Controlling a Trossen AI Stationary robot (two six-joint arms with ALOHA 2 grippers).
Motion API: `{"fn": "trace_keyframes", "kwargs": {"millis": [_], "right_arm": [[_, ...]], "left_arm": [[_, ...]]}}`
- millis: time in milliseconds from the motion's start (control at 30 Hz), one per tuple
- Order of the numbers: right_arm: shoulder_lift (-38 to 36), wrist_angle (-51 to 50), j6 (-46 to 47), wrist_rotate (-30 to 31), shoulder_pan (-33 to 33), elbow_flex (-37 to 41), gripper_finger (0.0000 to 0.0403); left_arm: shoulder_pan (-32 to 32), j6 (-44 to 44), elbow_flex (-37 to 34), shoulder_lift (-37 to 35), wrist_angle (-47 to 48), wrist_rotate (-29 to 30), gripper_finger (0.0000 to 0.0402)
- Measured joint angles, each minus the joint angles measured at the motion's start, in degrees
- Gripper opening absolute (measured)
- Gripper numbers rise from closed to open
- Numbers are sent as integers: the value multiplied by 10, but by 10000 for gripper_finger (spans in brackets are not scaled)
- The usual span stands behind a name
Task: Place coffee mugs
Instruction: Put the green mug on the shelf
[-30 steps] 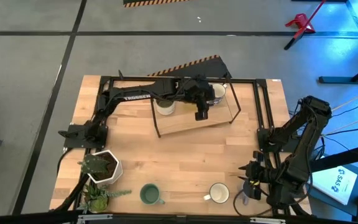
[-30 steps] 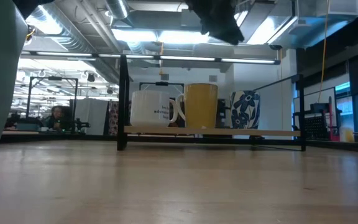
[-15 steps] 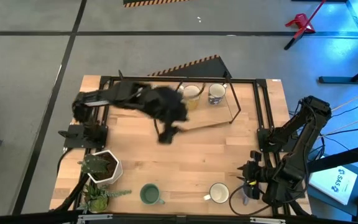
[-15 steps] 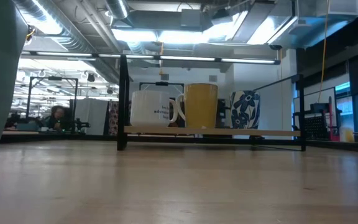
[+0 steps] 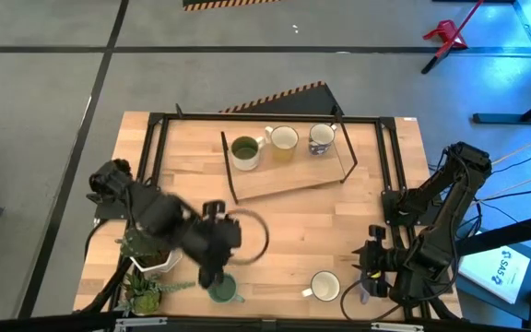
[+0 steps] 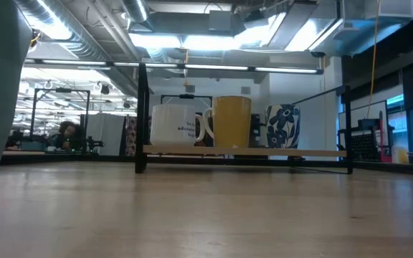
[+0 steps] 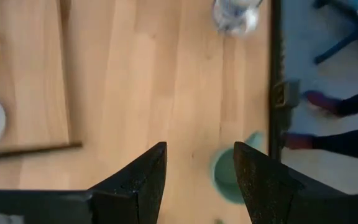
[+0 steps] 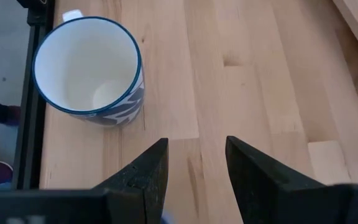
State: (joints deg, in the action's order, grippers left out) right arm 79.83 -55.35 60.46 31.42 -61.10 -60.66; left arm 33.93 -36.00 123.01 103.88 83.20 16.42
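Note:
Three coffee mugs stand on the raised wooden shelf (image 5: 289, 180) at the table's far middle: a white one (image 5: 244, 150), a yellow one (image 5: 284, 139) and a blue-patterned one (image 5: 321, 138). A green mug (image 5: 221, 290) stands on its base near the front edge. My left gripper (image 7: 197, 149) hovers open above it, touching nothing. A white mug with a blue rim (image 8: 89, 68) stands near the front edge further right. My right gripper (image 8: 194, 143) stands open beside it, at the near right (image 5: 369, 272), with nothing between its fingers.
A white hexagonal plant pot (image 5: 152, 247) with a green plant stands at the near left, close to my left arm. A black frame (image 5: 155, 124) runs round the table's far part. Bare wood lies between the shelf and the two near mugs.
My left gripper has swung fast from the shelf at the far middle toward the table's near left. It now hangs over the green mug, still open. The three mugs on the shelf have stayed in place.

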Motion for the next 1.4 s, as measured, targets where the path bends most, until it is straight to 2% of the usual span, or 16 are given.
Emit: {"fn": "trace_keyframes", "kwargs": {"millis": [133, 400, 733, 867, 1200, 1300, 1400], "right_arm": [[0, 0, -12, -15, 0, 0, 149], [0, 0, -40, -35, 0, 0, 149], [0, 0, -55, -43, 0, 0, 149], [0, 0, -54, -50, 0, 0, 149], [0, 5, -53, -51, 0, 0, 149], [0, 6, -53, -50, 0, 0, 149], [0, 6, -54, -50, 0, 0, 149]], "left_arm": [[38, -52, -84, 2, -31, 16, 180], [96, -49, -239, 2, -213, -59, 179], [124, -85, -355, 3, -374, -87, 179], [130, -86, -383, 22, -397, -113, 179], [100, -93, -400, 55, -393, -106, 174], [89, -99, -400, 55, -392, -92, 152], [75, -100, -400, 55, -392, -87, 112]]}}
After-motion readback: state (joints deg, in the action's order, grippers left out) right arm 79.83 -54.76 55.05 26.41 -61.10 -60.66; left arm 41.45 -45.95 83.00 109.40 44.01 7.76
